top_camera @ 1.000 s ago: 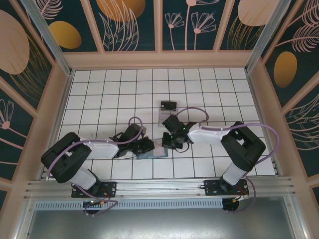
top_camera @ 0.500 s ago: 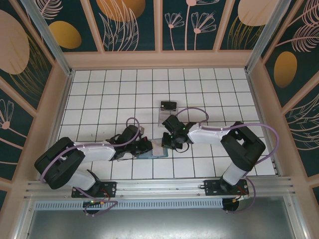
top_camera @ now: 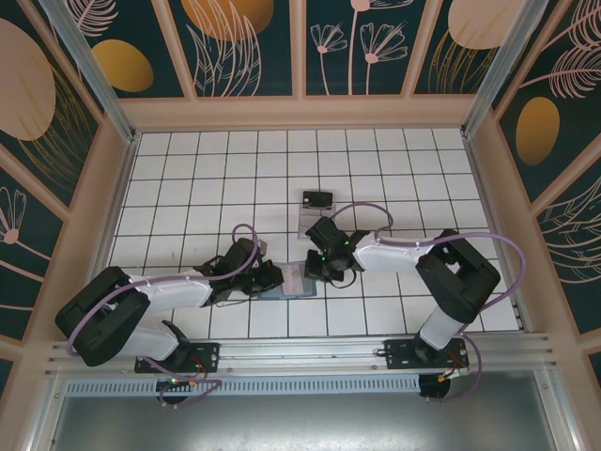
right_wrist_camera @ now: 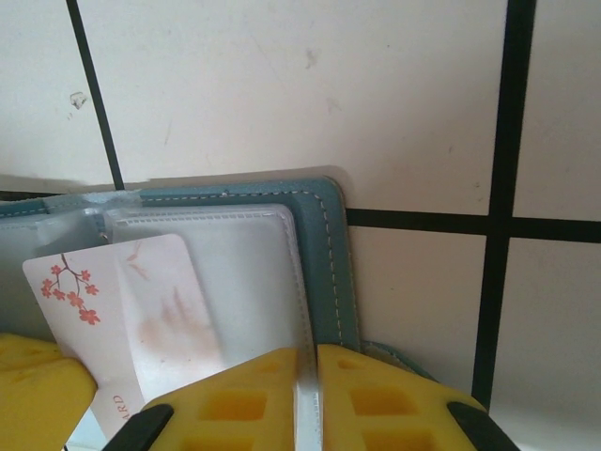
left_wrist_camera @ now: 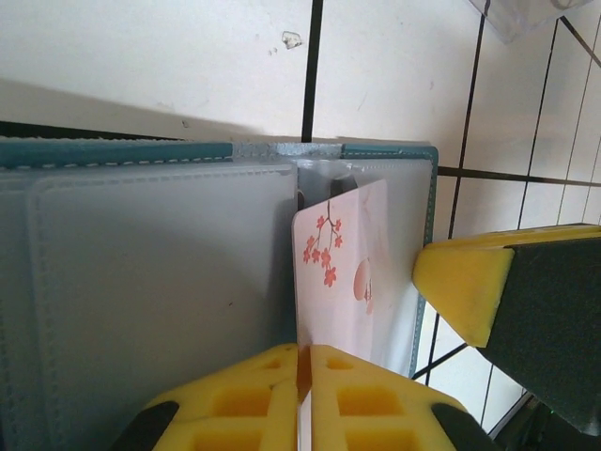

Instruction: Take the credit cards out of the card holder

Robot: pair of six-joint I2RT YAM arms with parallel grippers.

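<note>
Close to the arms, the teal card holder (right_wrist_camera: 324, 235) lies open on the tiled surface (top_camera: 188, 188) between the two tools. The left tool (left_wrist_camera: 302, 357) is pinched together on the edge of a white blossom-printed credit card (left_wrist_camera: 343, 282) lying over the holder's clear pockets, and the right tool (right_wrist_camera: 308, 362) is clamped on a clear pocket leaf. Farther back, a black card (top_camera: 318, 199) rests in a clear tray (top_camera: 306, 222).

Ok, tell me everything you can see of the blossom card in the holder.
The card is thin, pale pinkish-white, with rounded corners, a red blossom sprig near one corner and small lettering along an edge. It sits slightly skewed, partly out of a frosted pocket of the open teal card holder. The left claw is shut on its near edge.
</note>
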